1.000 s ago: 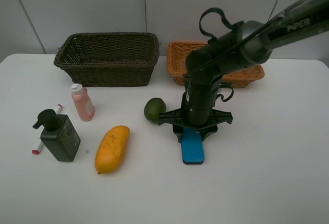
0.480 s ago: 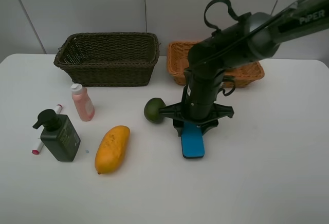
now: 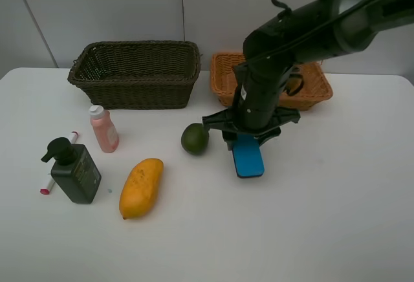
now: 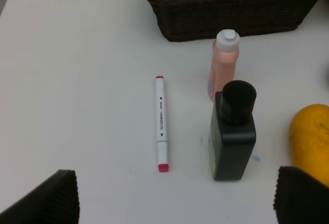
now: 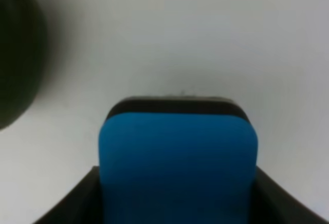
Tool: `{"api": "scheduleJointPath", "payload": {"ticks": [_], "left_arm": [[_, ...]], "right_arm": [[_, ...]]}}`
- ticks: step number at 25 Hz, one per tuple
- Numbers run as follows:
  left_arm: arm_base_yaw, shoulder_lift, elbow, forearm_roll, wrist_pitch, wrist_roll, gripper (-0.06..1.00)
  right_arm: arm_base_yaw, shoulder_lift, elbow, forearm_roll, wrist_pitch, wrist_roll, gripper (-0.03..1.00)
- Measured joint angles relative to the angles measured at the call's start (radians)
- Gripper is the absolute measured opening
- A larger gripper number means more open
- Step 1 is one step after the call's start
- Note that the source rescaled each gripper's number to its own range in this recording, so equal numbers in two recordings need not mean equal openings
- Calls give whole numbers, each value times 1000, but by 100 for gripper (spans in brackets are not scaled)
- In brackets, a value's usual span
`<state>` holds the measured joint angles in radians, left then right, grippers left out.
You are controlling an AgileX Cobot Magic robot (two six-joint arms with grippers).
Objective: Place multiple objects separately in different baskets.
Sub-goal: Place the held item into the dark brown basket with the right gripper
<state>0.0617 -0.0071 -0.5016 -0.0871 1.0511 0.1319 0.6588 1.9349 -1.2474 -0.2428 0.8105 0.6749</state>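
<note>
My right gripper [image 3: 246,143] is shut on the blue eraser block [image 3: 248,157], which hangs just above the table in front of the orange-tan basket [image 3: 224,75]. In the right wrist view the eraser [image 5: 177,157] fills the space between the jaws, and the lime [image 5: 14,54] is a dark blur beside it. The lime [image 3: 195,138] lies on the table just left of that gripper. My left gripper [image 4: 175,183] is open above the white-pink marker [image 4: 161,124] and the dark-green pump bottle [image 4: 233,131]. Beyond them stand the pink bottle [image 4: 224,64] and the dark basket [image 4: 226,8]. The yellow mango [image 3: 140,187] lies front left.
The dark basket [image 3: 136,72] and the orange-tan basket stand side by side at the back of the white table [image 3: 336,217]. The pump bottle [image 3: 74,171], pink bottle [image 3: 103,129] and marker [image 3: 46,185] cluster at the left. The right arm's body looms over the orange-tan basket.
My right gripper has lifted the blue eraser off the table and carried it back, toward the orange-tan basket. The other objects have stayed put.
</note>
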Motion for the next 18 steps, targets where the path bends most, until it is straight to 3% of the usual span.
{"api": "scheduleJointPath", "payload": {"ticks": [4,8,12,18], "left_arm": [[0,0,0,0,0,0,100],[0,0,0,0,0,0,100],[0,0,0,0,0,0,100],[0,0,0,0,0,0,100]], "right_arm": [[0,0,-119,-40,50,-77,0],[0,0,-248,-44,30,-168,0],[0,0,-328,-38,-88,-243,0],[0,10,-360,-29,-339,-295,0]]}}
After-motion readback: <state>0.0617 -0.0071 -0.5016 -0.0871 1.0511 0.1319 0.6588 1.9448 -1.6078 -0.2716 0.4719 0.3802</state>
